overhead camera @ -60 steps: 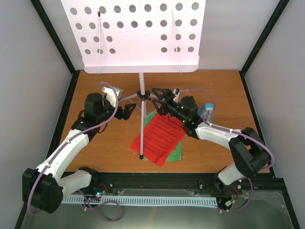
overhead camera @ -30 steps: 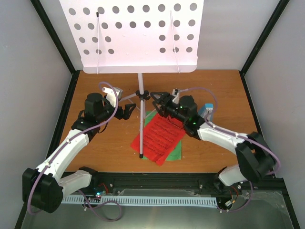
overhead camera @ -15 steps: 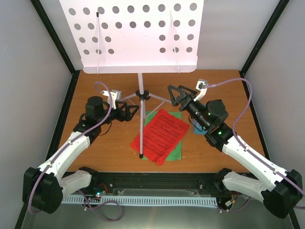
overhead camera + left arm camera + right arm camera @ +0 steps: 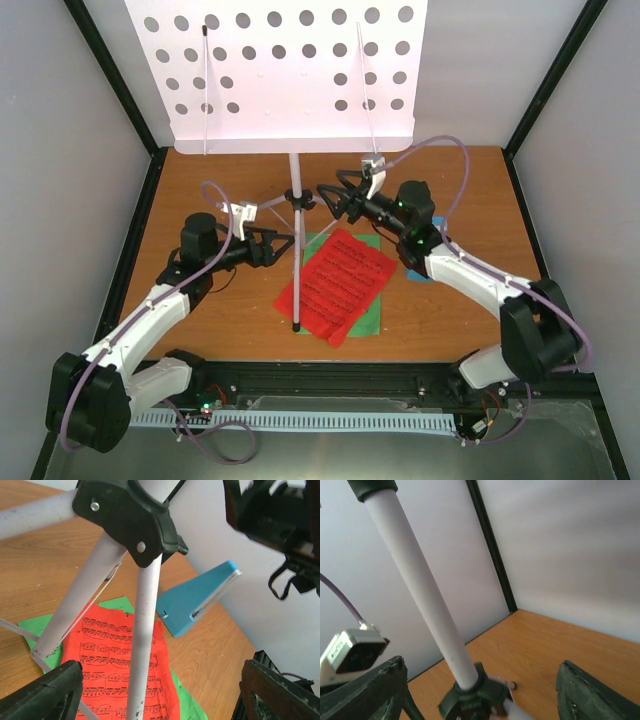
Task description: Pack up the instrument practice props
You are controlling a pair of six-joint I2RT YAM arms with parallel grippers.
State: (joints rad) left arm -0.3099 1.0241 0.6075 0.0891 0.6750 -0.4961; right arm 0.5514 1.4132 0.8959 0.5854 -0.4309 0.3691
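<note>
From above, the music stand (image 4: pixel 290 90) stands upright mid-table toward the far edge, one leg running toward the near edge over the red sheet (image 4: pixel 338 283) and the green sheet (image 4: pixel 372 318). The left end effector (image 4: pixel 283 247) and the right end effector (image 4: pixel 328 200) flank its hub, both spread wide and gripping nothing.

The left wrist view plainly shows the blue metronome (image 4: pixel 197 602), which the right arm mostly hides from above.

The right wrist view shows the pole slanted.

No words are legible; the red music sheet (image 4: pixel 102 677) carries only printed notation.
</note>
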